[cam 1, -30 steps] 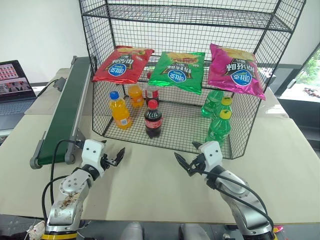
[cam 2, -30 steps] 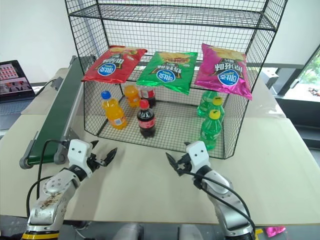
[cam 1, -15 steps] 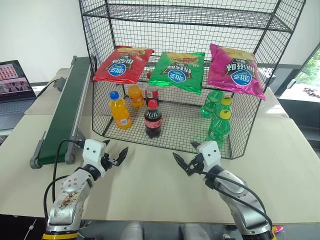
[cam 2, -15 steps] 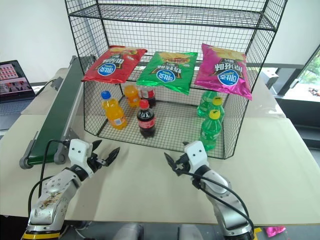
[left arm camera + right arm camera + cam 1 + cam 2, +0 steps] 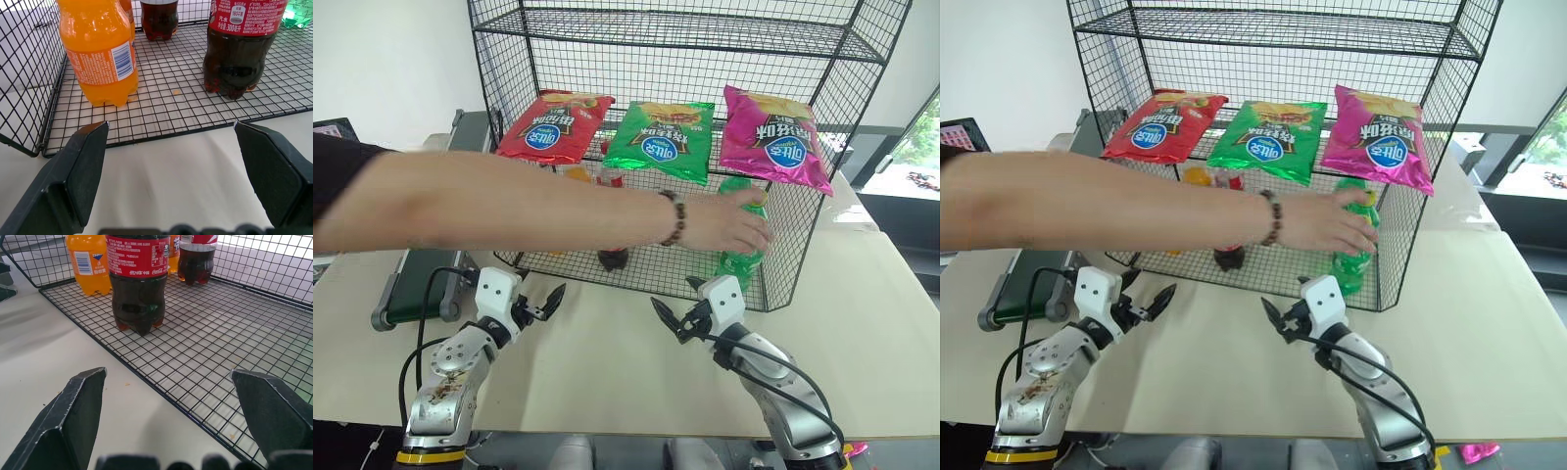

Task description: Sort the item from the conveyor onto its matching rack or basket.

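One person's arm (image 5: 509, 208) now reaches across, hand (image 5: 734, 223) on the item (image 5: 741, 257).

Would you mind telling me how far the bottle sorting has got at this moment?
Done: green bottles stand in the rack. In hand: nothing; the left gripper and right gripper hover open over the table while a person's hand reaches onto a green bottle. Left: no pick from the conveyor has begun.

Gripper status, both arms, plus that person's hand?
Left gripper: open, empty.
Right gripper: open, empty.
Person's hand: on a green bottle in the rack; whether it grips, cannot tell.
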Motion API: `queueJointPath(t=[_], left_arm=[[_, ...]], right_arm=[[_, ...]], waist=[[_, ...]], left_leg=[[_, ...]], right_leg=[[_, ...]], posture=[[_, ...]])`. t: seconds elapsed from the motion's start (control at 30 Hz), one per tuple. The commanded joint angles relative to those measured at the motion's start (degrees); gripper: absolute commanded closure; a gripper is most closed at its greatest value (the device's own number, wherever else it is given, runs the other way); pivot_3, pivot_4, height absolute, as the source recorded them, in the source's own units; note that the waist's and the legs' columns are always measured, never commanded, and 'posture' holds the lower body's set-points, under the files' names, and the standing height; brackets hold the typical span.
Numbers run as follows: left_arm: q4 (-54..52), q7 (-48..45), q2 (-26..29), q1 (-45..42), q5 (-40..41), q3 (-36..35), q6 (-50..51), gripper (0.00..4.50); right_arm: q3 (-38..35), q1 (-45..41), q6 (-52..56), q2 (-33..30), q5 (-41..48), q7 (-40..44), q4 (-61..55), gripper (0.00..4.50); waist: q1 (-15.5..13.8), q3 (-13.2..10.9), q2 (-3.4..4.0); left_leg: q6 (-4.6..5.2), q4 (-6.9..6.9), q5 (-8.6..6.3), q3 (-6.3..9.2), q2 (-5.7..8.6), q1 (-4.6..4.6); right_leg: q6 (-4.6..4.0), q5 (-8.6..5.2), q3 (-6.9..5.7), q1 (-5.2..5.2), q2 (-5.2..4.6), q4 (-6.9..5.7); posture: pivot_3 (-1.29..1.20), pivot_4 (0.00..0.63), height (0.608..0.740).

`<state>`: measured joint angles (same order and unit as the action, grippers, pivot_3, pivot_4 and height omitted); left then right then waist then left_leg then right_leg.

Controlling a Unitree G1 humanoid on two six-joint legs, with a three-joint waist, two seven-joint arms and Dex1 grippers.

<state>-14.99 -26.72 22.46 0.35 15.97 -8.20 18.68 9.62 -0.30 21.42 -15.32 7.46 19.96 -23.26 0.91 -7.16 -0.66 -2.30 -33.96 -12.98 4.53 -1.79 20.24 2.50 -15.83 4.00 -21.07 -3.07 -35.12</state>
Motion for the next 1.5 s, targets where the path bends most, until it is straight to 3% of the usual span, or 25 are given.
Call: queueJointPath(t=[0.03, 1.5], left_arm=[[-0.53, -0.48, 0.71, -0.93, 0.25, -0.52, -1.01, 0.14], [-3.52, -0.54, 1.37, 1.46, 1.38, -2.10, 0.46, 0.14]], right_arm=[[-0.35, -0.51, -0.62, 0.10, -0.22, -0.25, -3.06, 0.00], [-0.39, -1.22, -0.47, -0.52, 0.80, 2.07, -3.42, 0.00]], waist=[[0.00, 0.00, 0.00], [0.05, 0.00, 0.00]], left_leg=[[0.00, 0.00, 0.00, 0.00, 0.00, 0.00], [0.00, -0.01, 0.00, 0.00, 0.00, 0.00]], right_leg=[[0.00, 0.00, 0.00, 0.00, 0.00, 0.00], [-0.02, 0.01, 0.00, 0.00, 0.00, 0.00]], posture=[[0.00, 0.150, 0.738], [0.00, 0.150, 0.738]])
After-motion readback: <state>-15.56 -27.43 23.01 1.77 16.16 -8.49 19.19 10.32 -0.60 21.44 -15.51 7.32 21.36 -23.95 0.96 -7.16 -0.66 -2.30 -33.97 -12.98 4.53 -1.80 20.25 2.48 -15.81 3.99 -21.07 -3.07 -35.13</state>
